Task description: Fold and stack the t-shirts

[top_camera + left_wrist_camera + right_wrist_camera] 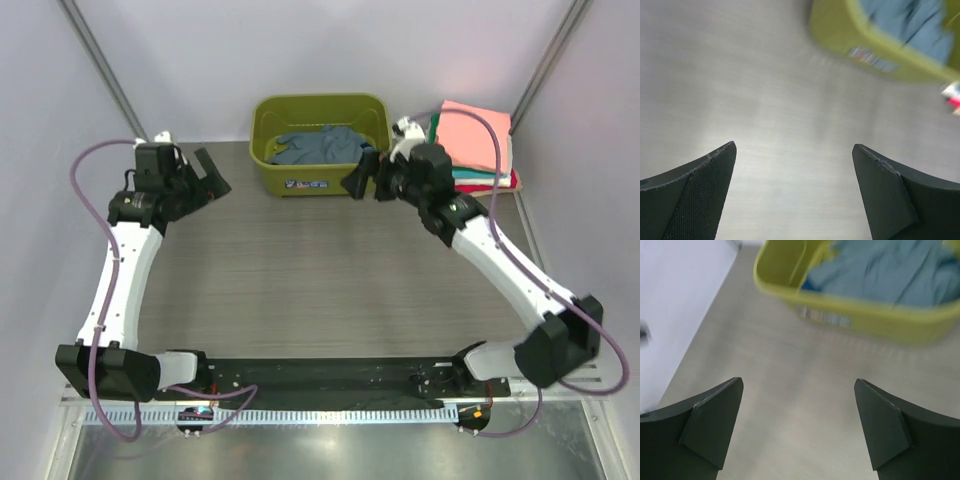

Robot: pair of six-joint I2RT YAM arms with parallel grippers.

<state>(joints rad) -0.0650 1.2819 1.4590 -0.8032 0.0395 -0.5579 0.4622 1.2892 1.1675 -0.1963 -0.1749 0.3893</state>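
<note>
The left claw (208,172) and right claw (360,181) hung wide open, empty, over the worktop (300,270). A grey-blue shirt (320,148) lay in the far tub (325,179), folded shirts (478,135) stacked just right of it.

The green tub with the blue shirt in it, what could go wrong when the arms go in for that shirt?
The right gripper sits close to the tub rim, so it may bump or shove it. The shirt is crumpled, so a pinch could catch several layers. The right arm's cable loops over the folded stack; a swing might drag it.
</note>
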